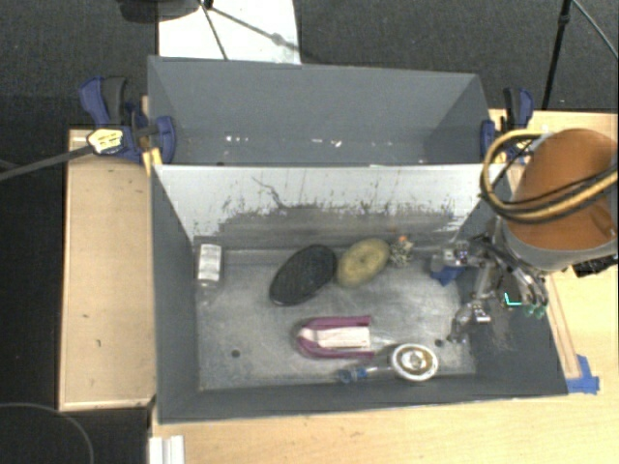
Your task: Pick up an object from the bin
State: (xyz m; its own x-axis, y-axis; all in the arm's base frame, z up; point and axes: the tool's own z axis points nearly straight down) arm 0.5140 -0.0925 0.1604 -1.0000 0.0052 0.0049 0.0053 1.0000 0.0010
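Gripper [472, 315] hangs low by the right wall of the grey bin [319, 114], its opening impossible to judge, just beside a small blue piece [445, 275], bare floor separating it from a round white disc [416, 361].

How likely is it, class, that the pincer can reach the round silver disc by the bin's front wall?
Likely yes. The pincer hangs just right of the round silver disc, with bare bin floor between them; the purple packet lies on its other side.
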